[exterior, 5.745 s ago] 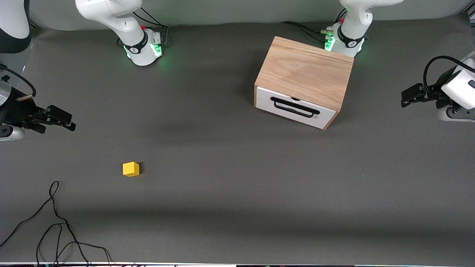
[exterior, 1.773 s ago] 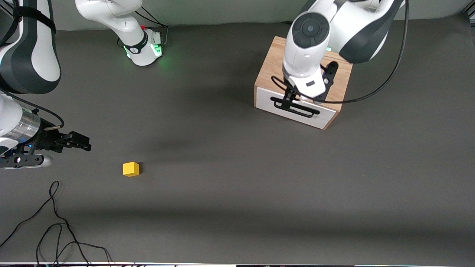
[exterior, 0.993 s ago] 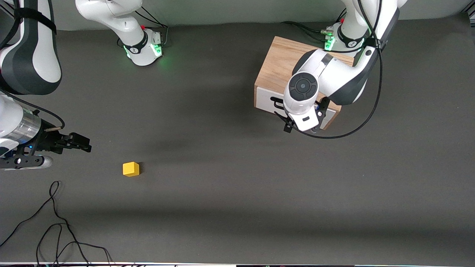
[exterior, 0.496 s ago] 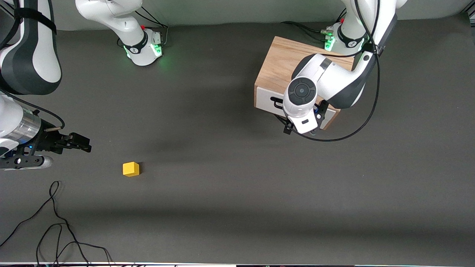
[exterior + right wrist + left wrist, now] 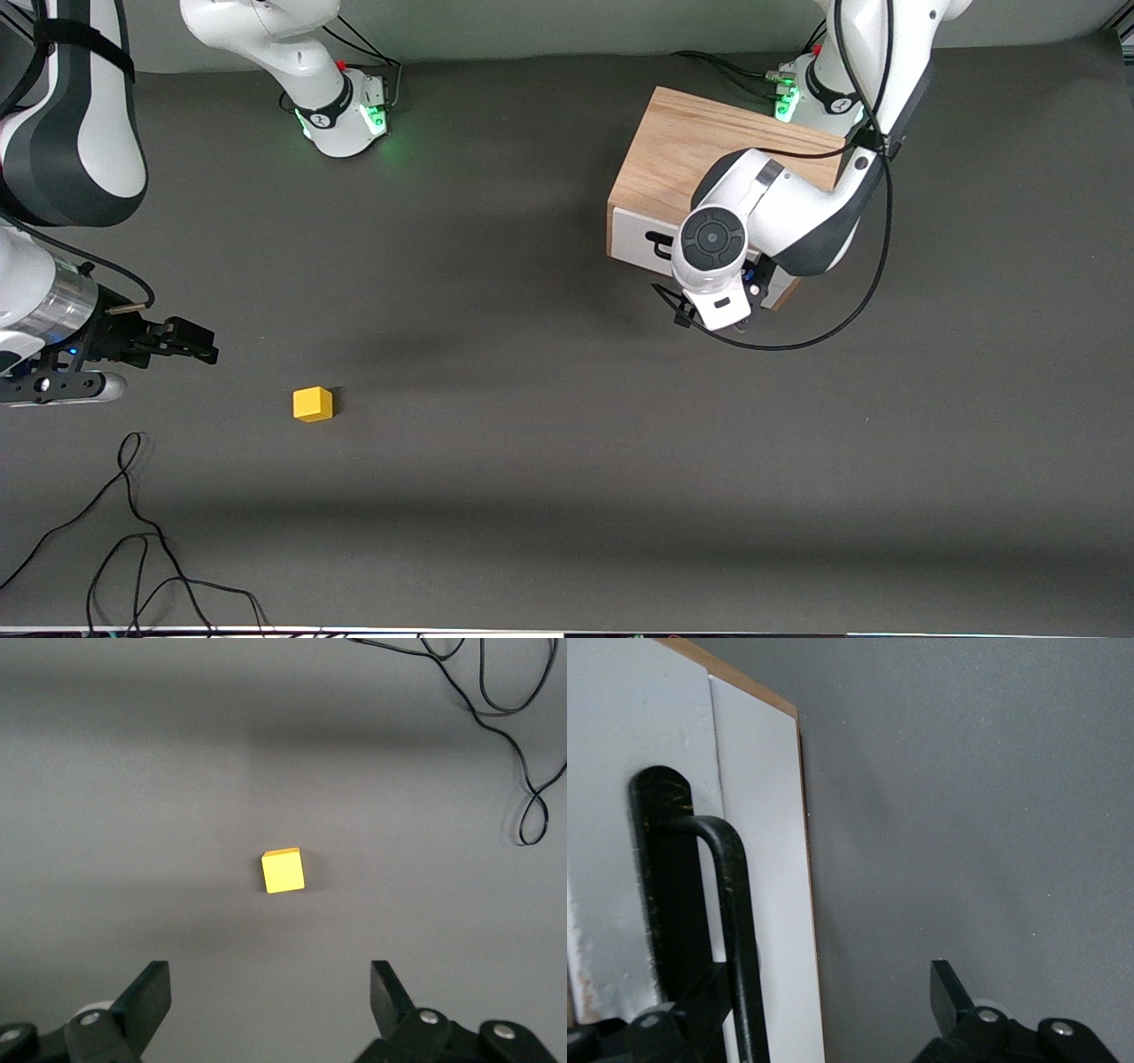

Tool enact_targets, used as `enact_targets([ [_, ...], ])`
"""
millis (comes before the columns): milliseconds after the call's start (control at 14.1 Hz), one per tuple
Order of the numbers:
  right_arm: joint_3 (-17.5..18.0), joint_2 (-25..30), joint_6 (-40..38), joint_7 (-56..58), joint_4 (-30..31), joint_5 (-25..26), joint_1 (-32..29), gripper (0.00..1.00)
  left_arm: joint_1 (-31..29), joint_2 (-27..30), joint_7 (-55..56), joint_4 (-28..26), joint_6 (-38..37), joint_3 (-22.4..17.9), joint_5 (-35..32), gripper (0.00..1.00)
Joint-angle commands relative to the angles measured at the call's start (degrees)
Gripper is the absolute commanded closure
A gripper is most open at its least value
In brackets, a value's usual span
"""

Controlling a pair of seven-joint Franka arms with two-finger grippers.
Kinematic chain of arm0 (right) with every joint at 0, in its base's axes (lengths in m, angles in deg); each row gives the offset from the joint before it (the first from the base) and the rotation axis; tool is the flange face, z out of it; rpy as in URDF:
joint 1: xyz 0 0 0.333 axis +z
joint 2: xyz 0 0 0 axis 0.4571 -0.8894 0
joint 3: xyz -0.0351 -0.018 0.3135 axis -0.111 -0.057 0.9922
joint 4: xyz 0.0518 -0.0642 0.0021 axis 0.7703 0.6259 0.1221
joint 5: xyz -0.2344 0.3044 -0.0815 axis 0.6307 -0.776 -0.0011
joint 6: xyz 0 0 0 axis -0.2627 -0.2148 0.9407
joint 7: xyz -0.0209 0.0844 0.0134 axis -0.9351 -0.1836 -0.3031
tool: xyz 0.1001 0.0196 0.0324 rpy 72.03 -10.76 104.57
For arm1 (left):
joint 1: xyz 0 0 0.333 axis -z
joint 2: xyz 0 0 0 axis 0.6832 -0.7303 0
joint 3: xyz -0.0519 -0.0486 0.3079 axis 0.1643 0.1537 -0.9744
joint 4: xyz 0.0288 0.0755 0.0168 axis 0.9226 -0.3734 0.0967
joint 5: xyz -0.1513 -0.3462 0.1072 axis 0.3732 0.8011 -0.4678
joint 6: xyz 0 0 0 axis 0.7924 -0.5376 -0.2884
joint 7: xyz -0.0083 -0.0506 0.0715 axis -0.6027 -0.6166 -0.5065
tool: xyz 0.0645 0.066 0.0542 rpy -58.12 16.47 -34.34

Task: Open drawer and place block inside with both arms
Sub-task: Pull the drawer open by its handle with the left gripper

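Two hands are in play, and each calls for a different touch. Your left hand (image 5: pixel 709 312) sits low in front of the drawer (image 5: pixel 640 237), with the black bar handle (image 5: pixel 731 930) between its spread fingers (image 5: pixel 950 997); it is open, and nothing is gripped yet as far as the left wrist view shows, with one finger showing against the handle's black plate. Take the bar near its middle: it is rigid metal or plastic, probably smooth, so close firmly and pull straight out from the white front panel (image 5: pixel 766 886). The drawer looks shut, flush with the light oak cabinet (image 5: pixel 709 164). The cabinet may slide on the table (image 5: pixel 567 461) if the drawer binds, so pull steadily.

Your right hand (image 5: pixel 270 997) waits, open wide, over the table well away from the cabinet, toward the right arm's end. The yellow block (image 5: pixel 313 403) lies on the table under that hand's camera, far from the cabinet and nearer the front camera than it. Expect the block to be light, hard and flat-sided; pinch two parallel faces squarely so it does not twist. A loose black cable (image 5: pixel 133 523) lies near the block, farther still from the cabinet.
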Motion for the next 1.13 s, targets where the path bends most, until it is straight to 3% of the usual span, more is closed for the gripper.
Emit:
enact_targets([
  [0,0.0,0.1,0.8,-0.5,0.2,-0.2,0.1,0.00,0.1,-0.2,0.4,0.7,0.8,0.2,-1.0,0.00],
  [780,0.0,0.0,0.9,-0.1,0.2,-0.2,0.1,0.00,0.2,-7.8,0.4,11.4,1.3,-0.3,-4.2,0.00],
  [1064,0.0,0.0,1.0,0.0,0.2,-0.2,0.1,0.00,0.2,-9.0,0.4,13.3,7.3,-1.1,-4.6,0.00],
])
